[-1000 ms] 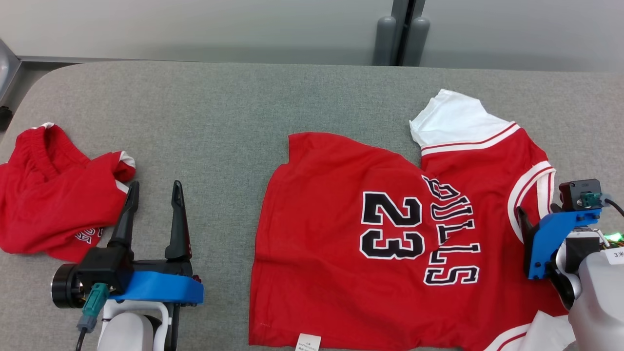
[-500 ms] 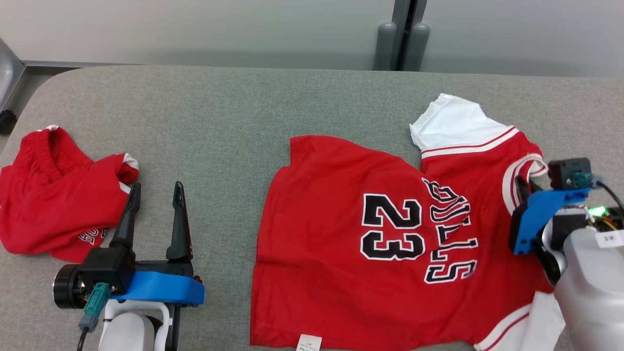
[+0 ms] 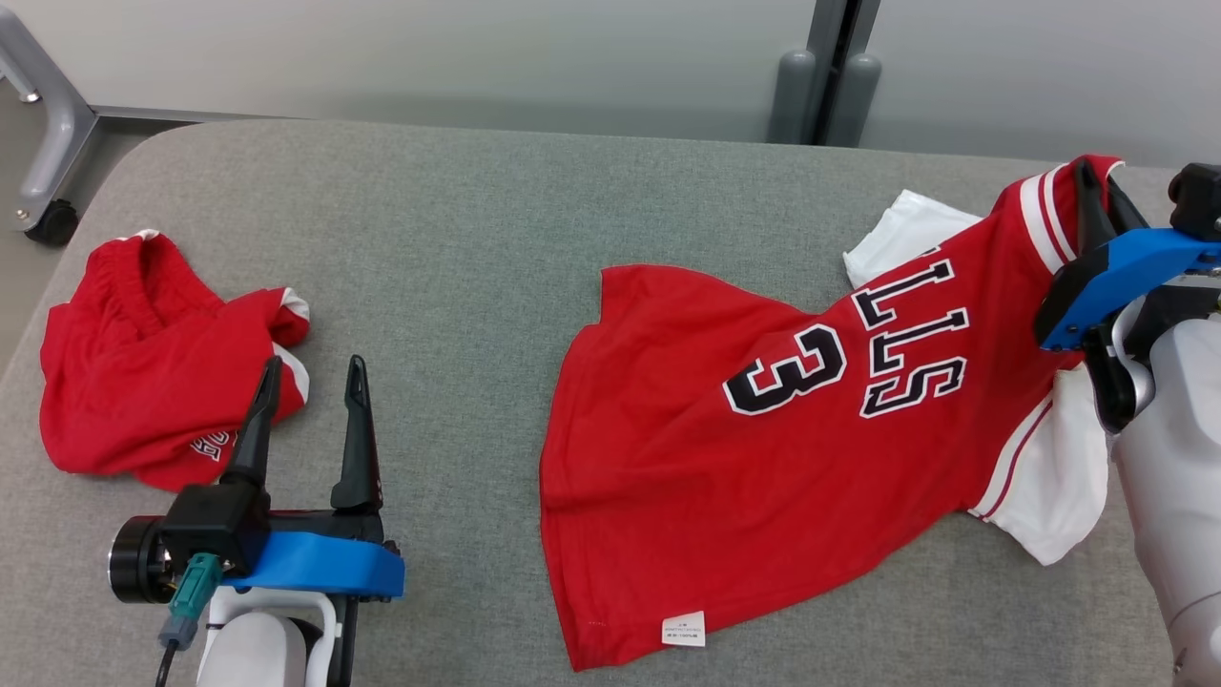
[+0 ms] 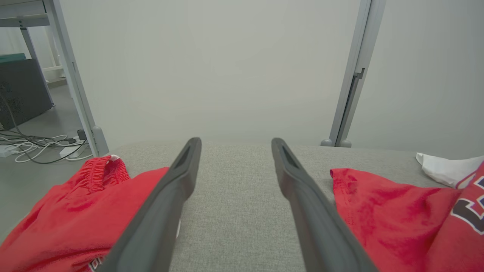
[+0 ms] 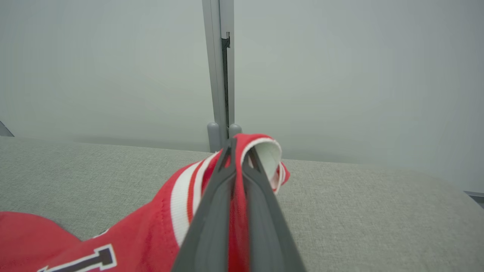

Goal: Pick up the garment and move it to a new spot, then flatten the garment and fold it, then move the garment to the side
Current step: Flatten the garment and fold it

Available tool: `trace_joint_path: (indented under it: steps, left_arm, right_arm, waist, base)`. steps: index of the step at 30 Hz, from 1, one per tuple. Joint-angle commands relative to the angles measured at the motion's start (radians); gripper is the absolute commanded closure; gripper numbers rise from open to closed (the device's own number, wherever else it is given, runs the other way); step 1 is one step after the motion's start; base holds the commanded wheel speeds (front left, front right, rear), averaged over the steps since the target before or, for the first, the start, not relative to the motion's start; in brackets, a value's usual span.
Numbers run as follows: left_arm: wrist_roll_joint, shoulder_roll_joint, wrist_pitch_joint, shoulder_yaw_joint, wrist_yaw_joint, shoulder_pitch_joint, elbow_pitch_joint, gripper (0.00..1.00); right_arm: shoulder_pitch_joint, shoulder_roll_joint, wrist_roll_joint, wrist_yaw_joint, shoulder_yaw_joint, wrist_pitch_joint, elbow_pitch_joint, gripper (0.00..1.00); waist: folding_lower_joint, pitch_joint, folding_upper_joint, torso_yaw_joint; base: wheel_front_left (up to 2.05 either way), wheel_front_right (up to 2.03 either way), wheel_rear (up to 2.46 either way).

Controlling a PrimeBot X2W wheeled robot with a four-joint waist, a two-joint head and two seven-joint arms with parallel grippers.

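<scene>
The garment is a red jersey with white sleeves and black lettering, spread over the right half of the grey table. My right gripper is shut on the jersey's striped collar and holds it raised at the far right, so the cloth slopes down to the table. The right wrist view shows the fingers pinching the collar. My left gripper rests open near the front left with nothing between its fingers. In the left wrist view the jersey lies right of the open gripper.
A crumpled pair of red shorts lies at the table's left end, just left of my left gripper, also seen as red shorts. A grey post stands behind the table. A wheeled frame leg stands at far left.
My right gripper has shut on the jersey's collar and lifted it up and away from me, pulling the cloth taut. The head camera has shifted. The left arm stayed put.
</scene>
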Motion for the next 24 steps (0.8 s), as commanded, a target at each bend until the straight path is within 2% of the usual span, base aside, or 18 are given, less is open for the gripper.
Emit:
trace_joint_path:
  steps: [1,15,16,17,24]
  left_arm:
    - [-0.003,-0.002,-0.005,-0.001,0.0,0.0,-0.002,0.0]
    - [-0.009,-0.002,-0.005,-0.014,0.007,-0.002,0.0,0.0]
    - [-0.01,-0.002,-0.005,-0.015,0.007,-0.002,0.001,0.0]
    - [-0.01,-0.002,-0.005,-0.016,0.008,-0.001,0.002,0.0]
    - [-0.012,-0.002,-0.005,-0.007,0.014,0.018,0.002,0.0]
  right_arm:
    - [-0.021,0.002,-0.001,0.0,-0.003,-0.02,0.007,1.0]
    - [-0.038,0.021,-0.005,0.0,0.005,-0.072,0.008,1.0]
    - [-0.033,0.023,-0.012,0.0,0.009,-0.062,0.028,0.59]
    - [-0.032,0.027,-0.016,0.0,0.013,-0.058,0.04,0.0]
    - [-0.011,0.016,-0.026,0.0,0.024,-0.064,0.112,0.0]
  waist:
    - [0.0,-0.004,0.0,0.004]
    - [0.0,-0.01,0.0,0.009]
    - [0.0,-0.01,0.0,0.01]
    - [0.0,-0.01,0.0,0.01]
    - [0.0,-0.023,0.0,-0.011]
  base:
    - [0.0,0.0,0.0]
    - [0.0,0.0,0.0]
    - [0.0,0.0,0.0]
    - [0.0,0.0,0.0]
    - [0.0,0.0,0.0]
